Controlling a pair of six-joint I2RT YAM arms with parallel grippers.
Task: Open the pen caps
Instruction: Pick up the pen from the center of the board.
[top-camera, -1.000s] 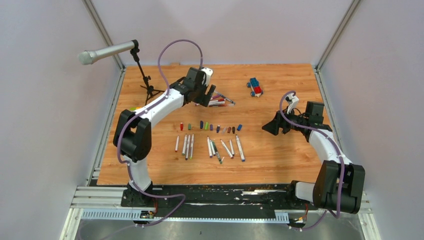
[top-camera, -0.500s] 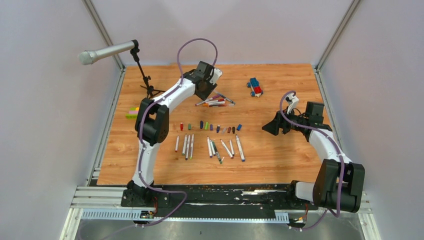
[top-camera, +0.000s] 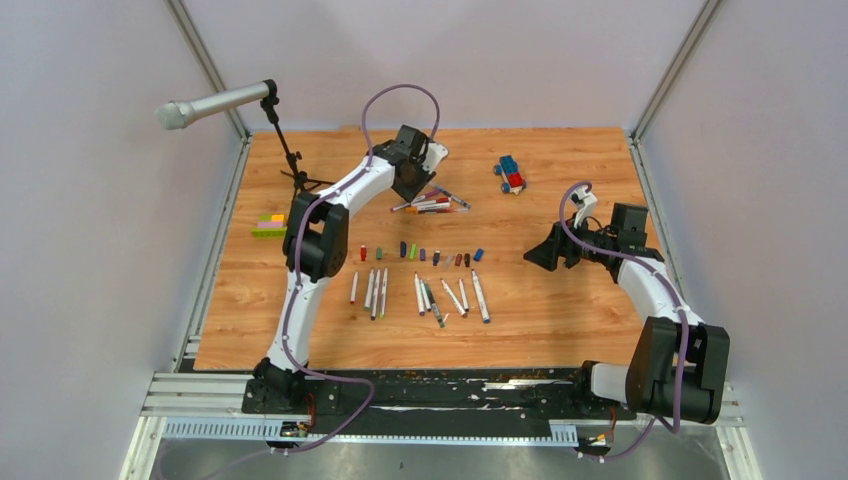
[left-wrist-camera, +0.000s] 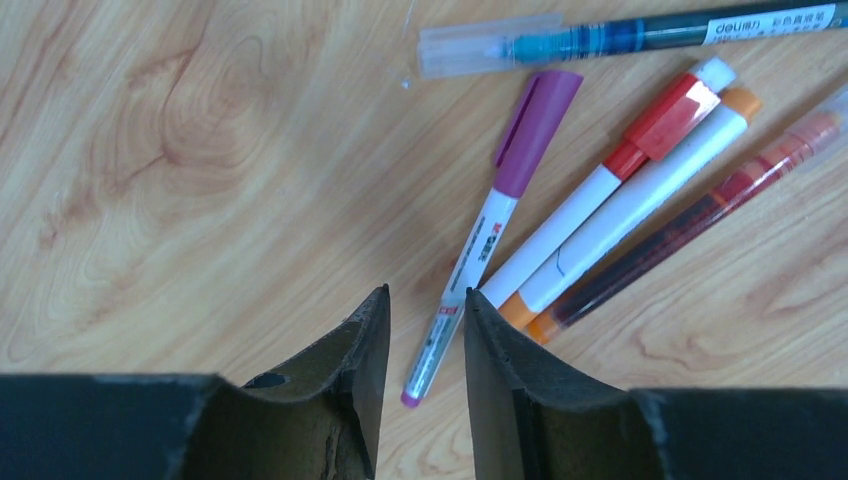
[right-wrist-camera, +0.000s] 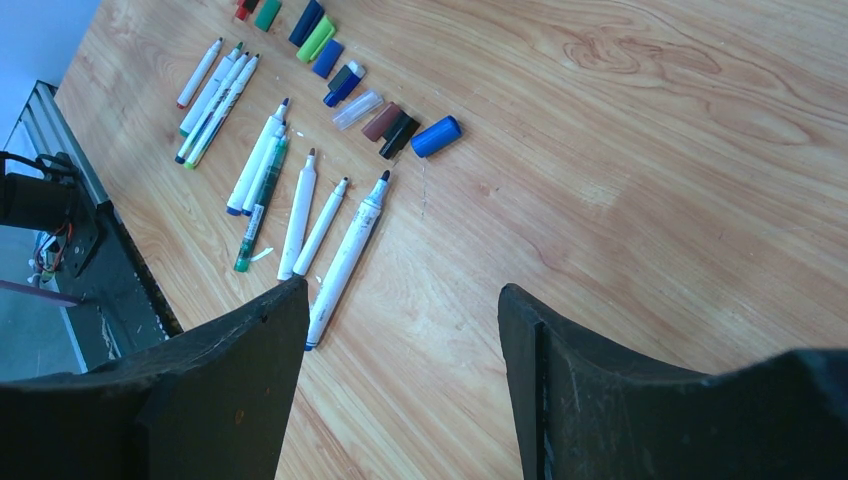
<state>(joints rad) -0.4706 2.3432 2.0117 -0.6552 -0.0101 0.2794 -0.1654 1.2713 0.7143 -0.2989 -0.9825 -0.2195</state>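
Observation:
A small pile of capped pens (top-camera: 437, 203) lies at the back middle of the table. My left gripper (top-camera: 412, 190) hangs right over it. In the left wrist view its narrowed jaws (left-wrist-camera: 425, 295) straddle the lower barrel of a purple-capped pen (left-wrist-camera: 500, 190), with a thin gap on each side. Red-capped (left-wrist-camera: 665, 115) and orange-ended (left-wrist-camera: 650, 180) pens lie beside it. A row of loose pen caps (top-camera: 420, 254) and a row of uncapped pens (top-camera: 420, 293) sit mid-table. My right gripper (top-camera: 540, 255) hovers open and empty to their right (right-wrist-camera: 400, 290).
A blue-and-red toy car (top-camera: 511, 173) stands at the back right. A microphone on a stand (top-camera: 215, 103) rises at the back left, with a green-yellow brick bar (top-camera: 268, 227) near the left edge. A teal pen with a clear cap (left-wrist-camera: 640, 35) lies beyond the pile.
My left arm has stretched out over the pile of capped pens and its jaws have narrowed around the purple-capped pen. The right arm has not moved.

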